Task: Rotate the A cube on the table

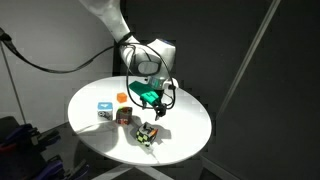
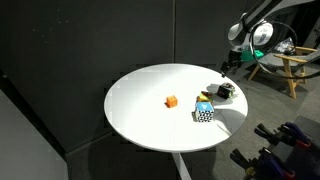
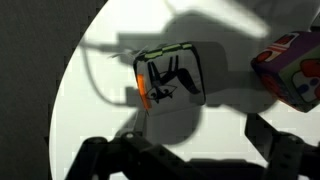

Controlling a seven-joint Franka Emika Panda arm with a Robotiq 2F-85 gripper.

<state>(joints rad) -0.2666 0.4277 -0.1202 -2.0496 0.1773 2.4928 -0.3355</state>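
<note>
While the A cube (image 1: 147,133) sits untouched low on the table (image 1: 85,122), the gripper (image 1: 152,102) hangs above the white top, spread wide and empty.

From where I stand, the cube rests flat at the lower centre of an exterior view. It is apart from the dark reddish cube (image 1: 124,117) up-left of it and the blue-and-white cube (image 1: 104,107) nearer the frame's left — room enough, I'd judge, for jaws to drop either side and twist it. A small orange piece (image 1: 122,97) lies above those. In the wrist view, what looks like the same cube (image 3: 170,75) fills the middle. The fingers (image 3: 100,155) show dark along the bottom edge, far apart, pinching nothing and touching nothing — lined up, it seems, for a descent not yet begun.
</note>
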